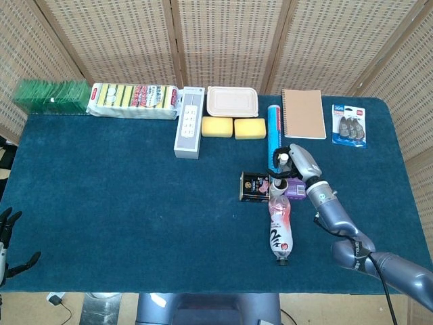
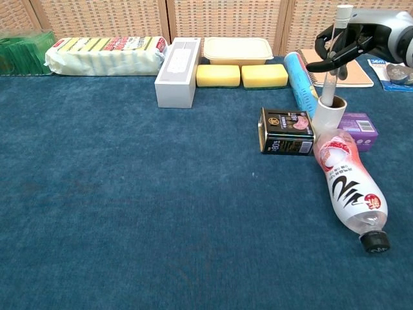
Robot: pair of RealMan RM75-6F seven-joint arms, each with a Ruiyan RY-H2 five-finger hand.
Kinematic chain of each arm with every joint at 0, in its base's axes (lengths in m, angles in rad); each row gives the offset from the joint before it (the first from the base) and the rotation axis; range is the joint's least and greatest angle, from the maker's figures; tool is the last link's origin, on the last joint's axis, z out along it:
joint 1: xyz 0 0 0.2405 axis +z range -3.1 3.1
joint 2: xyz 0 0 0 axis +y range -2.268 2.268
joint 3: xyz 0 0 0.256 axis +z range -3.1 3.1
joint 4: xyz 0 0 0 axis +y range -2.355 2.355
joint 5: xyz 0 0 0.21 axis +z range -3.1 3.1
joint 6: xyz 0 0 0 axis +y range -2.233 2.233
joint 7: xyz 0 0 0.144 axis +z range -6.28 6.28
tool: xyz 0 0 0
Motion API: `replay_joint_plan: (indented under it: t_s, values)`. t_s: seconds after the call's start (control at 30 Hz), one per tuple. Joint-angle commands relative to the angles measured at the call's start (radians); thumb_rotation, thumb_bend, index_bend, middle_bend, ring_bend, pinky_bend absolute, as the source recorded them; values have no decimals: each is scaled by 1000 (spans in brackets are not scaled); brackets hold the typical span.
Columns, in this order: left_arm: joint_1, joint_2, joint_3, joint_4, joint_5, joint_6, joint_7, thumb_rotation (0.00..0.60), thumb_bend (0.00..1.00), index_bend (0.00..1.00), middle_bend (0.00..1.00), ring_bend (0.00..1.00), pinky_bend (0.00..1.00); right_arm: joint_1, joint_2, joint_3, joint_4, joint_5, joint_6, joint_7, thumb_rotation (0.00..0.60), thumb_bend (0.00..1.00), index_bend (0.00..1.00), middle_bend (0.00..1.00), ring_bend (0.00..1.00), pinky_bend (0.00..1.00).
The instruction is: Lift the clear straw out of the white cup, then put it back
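Note:
The white cup [image 2: 329, 116] stands upright on the blue cloth, between a black tin and a purple box, also seen from the head view as the white cup [image 1: 277, 183]. The clear straw [image 2: 335, 55] stands in it with its lower end inside and its top leaning right; its top end shows as the clear straw [image 1: 284, 158]. My right hand [image 2: 353, 37] pinches the straw's upper part above the cup; in the head view the right hand [image 1: 298, 162] hovers just behind the cup. My left hand [image 1: 7, 233] hangs off the table's front left corner, fingers apart and holding nothing.
A pink-labelled bottle [image 2: 348, 184] lies touching the cup's front. The black tin [image 2: 286, 131] is on its left, the purple box [image 2: 360, 129] on its right, a blue tube [image 2: 299, 76] behind. Sponges [image 2: 242, 75], a lidded container [image 2: 237, 48] and a white box [image 2: 176, 62] line the back.

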Motion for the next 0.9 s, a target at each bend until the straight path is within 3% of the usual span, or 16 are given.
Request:
replay_joint_plan:
  t_s: [0.03,0.43,0.9]
  values:
    - [1,0,0,1,0,1,-2,600,194,71,2,0,150,-3,2,-2,0,-4,3,3,600,337,665,691,636,629]
    - [3,-2,1,5,5,7,-8,600,195,70,2,0,149,-12,20,-4,-18,-24,21,16,600,337,531,550,527,556]
    - [4,-2,2,8,6,8,-11,600,194,70,2,0,149,-14,22,-13,-18,-41,25,36,600,337,490,491,462,491]
